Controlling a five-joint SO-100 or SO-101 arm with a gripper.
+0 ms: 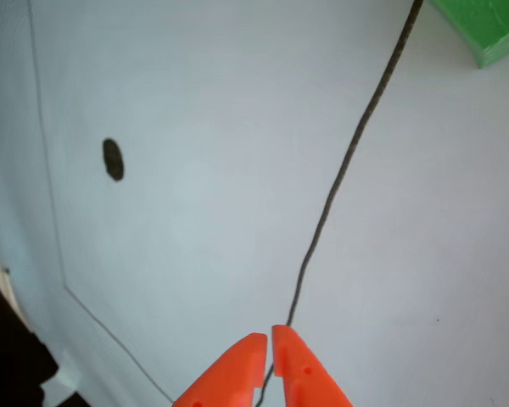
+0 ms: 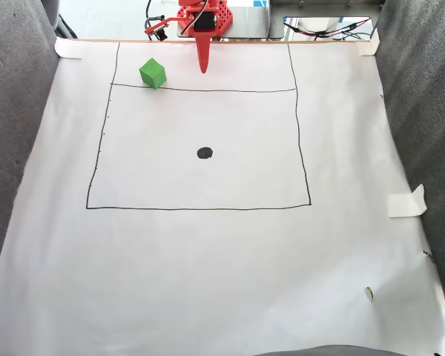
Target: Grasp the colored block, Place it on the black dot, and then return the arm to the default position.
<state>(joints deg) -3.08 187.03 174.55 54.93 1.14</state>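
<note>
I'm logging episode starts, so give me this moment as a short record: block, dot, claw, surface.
block: green cube on the paper, resting on the drawn line near the square's top-left corner in the fixed view
dot: black dot inside the square, bare, well apart from the cube
claw: orange claw shut, empty, above the line, beside the cube in the fixed view
surface: white paper with a drawn square
task state: cube not yet grasped

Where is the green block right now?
In the fixed view, the green block sits at the paper's top left, on the drawn line, just left of the orange pincer.
</note>
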